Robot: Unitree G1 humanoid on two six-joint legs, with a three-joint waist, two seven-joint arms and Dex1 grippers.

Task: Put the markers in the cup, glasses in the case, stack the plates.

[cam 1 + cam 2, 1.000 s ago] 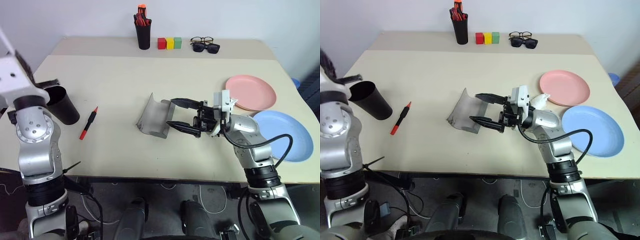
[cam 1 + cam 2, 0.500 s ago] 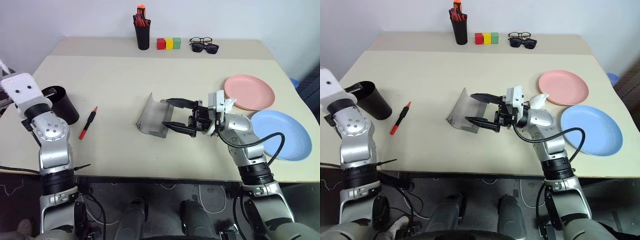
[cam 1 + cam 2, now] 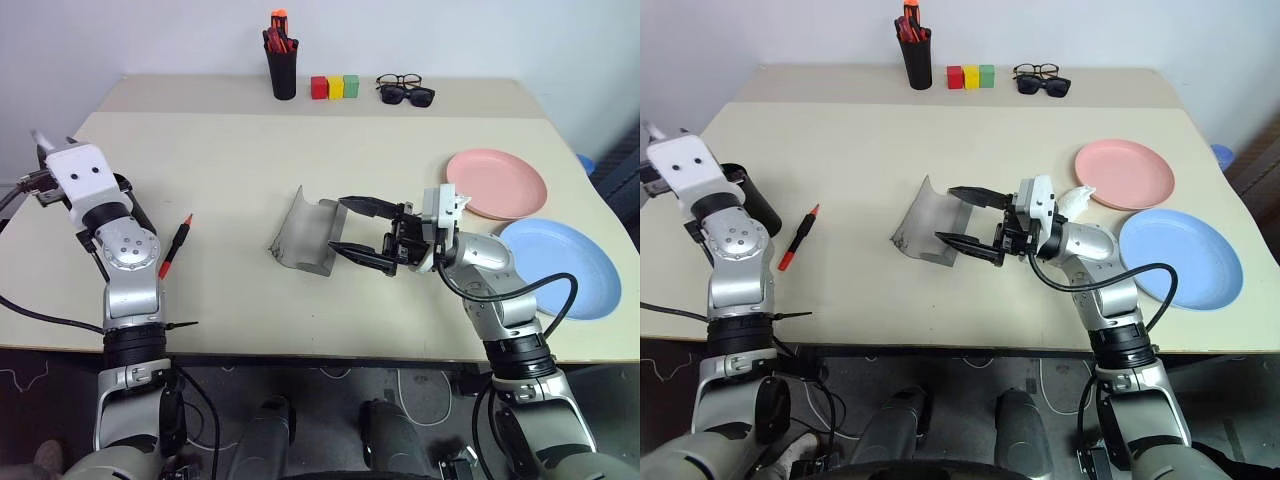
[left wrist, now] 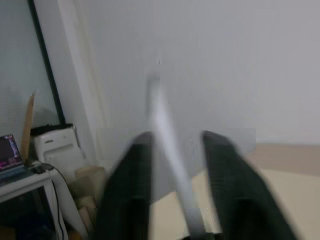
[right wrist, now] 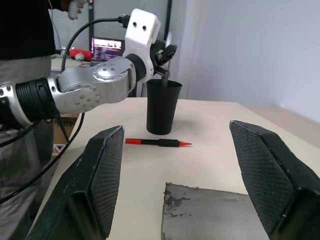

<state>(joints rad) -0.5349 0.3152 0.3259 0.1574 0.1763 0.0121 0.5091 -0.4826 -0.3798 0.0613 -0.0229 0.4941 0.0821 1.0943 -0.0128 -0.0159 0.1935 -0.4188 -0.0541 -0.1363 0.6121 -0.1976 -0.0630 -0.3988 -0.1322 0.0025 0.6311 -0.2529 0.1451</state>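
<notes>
At the near left edge of the beige table (image 3: 250, 150), a wide black tapered plastic cup (image 3: 756, 203), upright. Directly above its mouth, the left gripper (image 5: 166, 51), released: black fingers (image 4: 127, 190) parted wider than the slim white marker (image 4: 165, 145) blurred between them, with the marker's lower end down inside the cup in the right wrist view. Just beside the cup, flat on the tabletop, a slim black marker with a red tip (image 3: 175, 246), touching neither cup nor gripper. Near the table's middle, an oblong grey felt-like glasses case (image 3: 305, 236), a single curved sheet, one edge curled up. Well above the table, the right gripper (image 3: 337, 224), pointing across the table toward the cup, released too, its two textured fingers spread wide and grasping nothing. To the right, a round smooth pink plate (image 3: 497, 183) and a round light blue plate (image 3: 560, 268), side by side and unstacked, the pink one farther back, the blue one nearer the front edge.
</notes>
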